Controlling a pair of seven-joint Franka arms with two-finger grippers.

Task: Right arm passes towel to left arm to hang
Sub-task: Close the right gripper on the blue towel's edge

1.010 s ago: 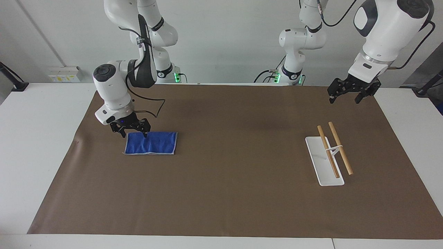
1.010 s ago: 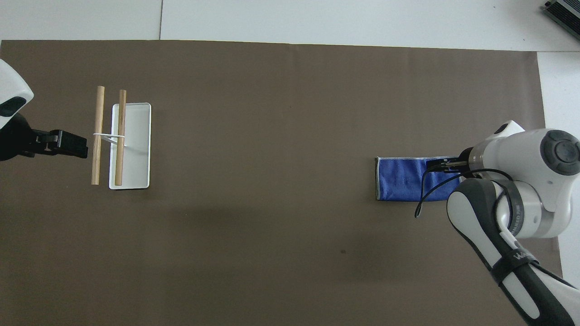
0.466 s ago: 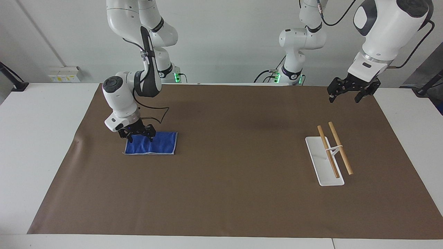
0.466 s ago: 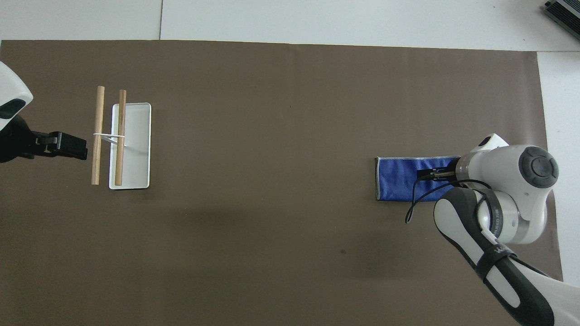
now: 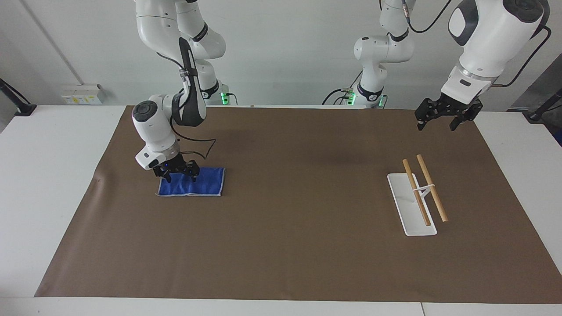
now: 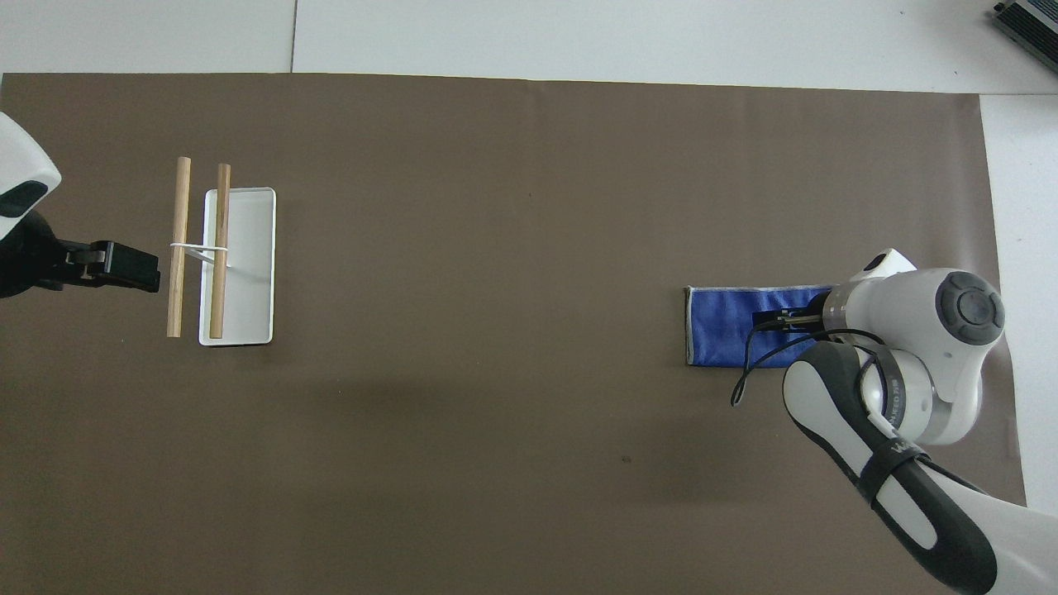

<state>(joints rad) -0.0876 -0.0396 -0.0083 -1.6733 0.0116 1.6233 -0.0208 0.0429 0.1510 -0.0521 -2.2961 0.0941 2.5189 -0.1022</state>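
So the right gripper [image 5: 174,174] was spread wide and sitting low over the end of the towel [image 5: 197,183] in the left-middle of the facing view, tips straddling the cloth and not pinching it yet as far as I could see. The towel lay flat on the brown mat [image 5: 281,245], at the right arm's end of the table.

What I'd worry about: that cloth looked folded in layers, so a pinch from above could easily catch only the top layer and leave the rest dragging or unfolding on the lift. Pressing too hard could also snag the mat along with it. And there was a loose black cable [image 6: 756,364] drooping across the towel in the overhead view, which might get caught between fingers and fabric.

The left gripper [image 5: 443,116] was also wide open, holding nothing, waiting up in the upper right of the facing view, over the mat's edge and above the hanging rack [image 5: 419,193] with its two wooden bars.

Room-wise, the whole middle of the mat between towel and rack had nothing on it, so the handover had plenty of space. The towel sat well in from the mat's edges. The rack's thin bars stuck out past its white base, easy to knock.
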